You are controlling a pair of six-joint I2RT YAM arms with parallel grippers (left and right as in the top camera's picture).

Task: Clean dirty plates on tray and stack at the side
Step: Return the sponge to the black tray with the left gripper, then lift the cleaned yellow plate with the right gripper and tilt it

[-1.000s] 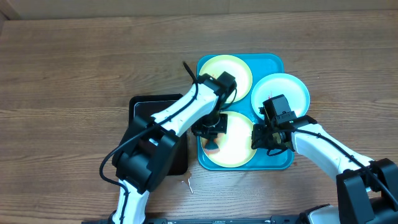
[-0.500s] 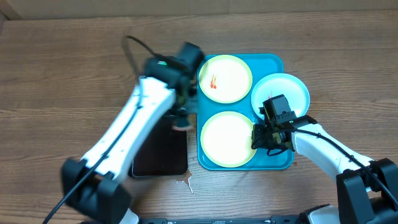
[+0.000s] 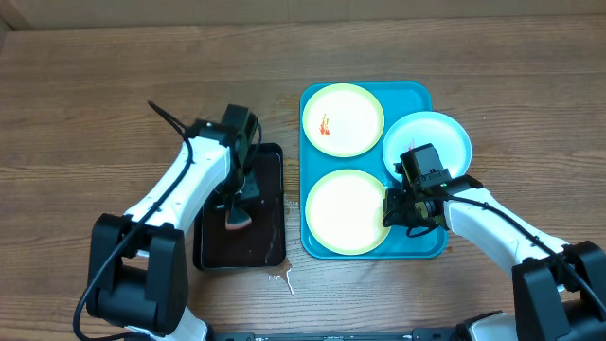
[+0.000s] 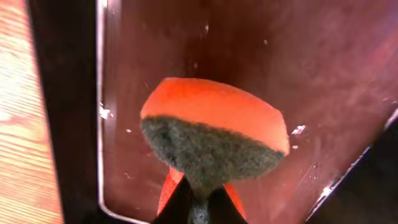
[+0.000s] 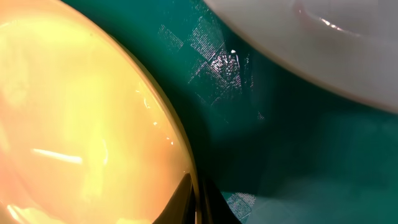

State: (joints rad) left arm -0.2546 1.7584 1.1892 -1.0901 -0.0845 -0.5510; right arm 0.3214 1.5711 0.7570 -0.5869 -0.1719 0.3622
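The turquoise tray holds three plates. The far yellow-green plate has a red smear. The light blue plate sits at the right with a small red mark. The near yellow-green plate looks clean; it fills the left of the right wrist view. My right gripper is shut on this plate's right rim. My left gripper is shut on an orange sponge with a grey scouring face, held over the black tray.
The black tray lies left of the turquoise tray on the wooden table. A small wet spill glints near the table's front, below the black tray.
My left arm has swung the sponge off the near yellow-green plate, leftward, and down over the black tray. The right gripper has kept its hold on the plate's rim.
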